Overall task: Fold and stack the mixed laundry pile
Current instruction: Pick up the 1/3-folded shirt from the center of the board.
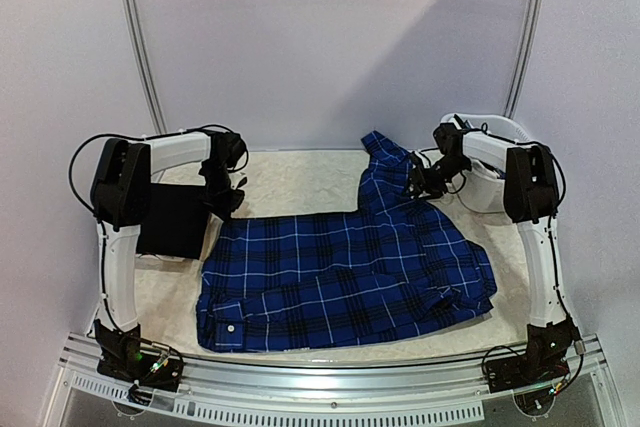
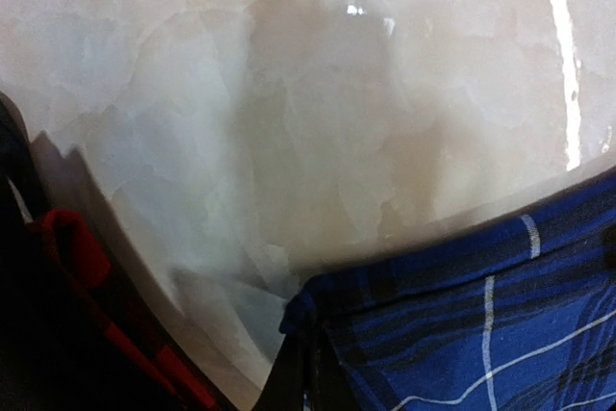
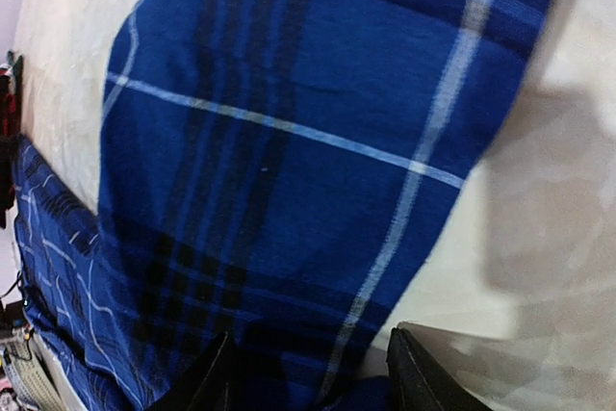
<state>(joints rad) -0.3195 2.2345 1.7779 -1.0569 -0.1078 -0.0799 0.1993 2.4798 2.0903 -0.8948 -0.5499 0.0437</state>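
Note:
A blue plaid button shirt (image 1: pixel 340 277) lies spread across the cream mat, one sleeve reaching toward the back. At the shirt's upper left corner my left gripper (image 1: pixel 225 202) is shut, pinching the hem; the left wrist view shows that blue corner (image 2: pixel 481 315) caught at the closed tips of this gripper (image 2: pixel 308 372). My right gripper (image 1: pixel 418 185) sits low over the sleeve's base. In the right wrist view its dark fingers (image 3: pixel 207 387) stand apart with the plaid cloth (image 3: pixel 289 141) lying between them. A folded black garment (image 1: pixel 172 222) rests at the left, and a red-black one (image 2: pixel 67 247) shows beside it.
A white plastic basket (image 1: pixel 490 172) stands at the back right, behind the right arm. The cream mat (image 1: pixel 290 182) is bare behind the shirt. A metal rail (image 1: pixel 330 372) runs along the near table edge, and curved frame posts rise at the back.

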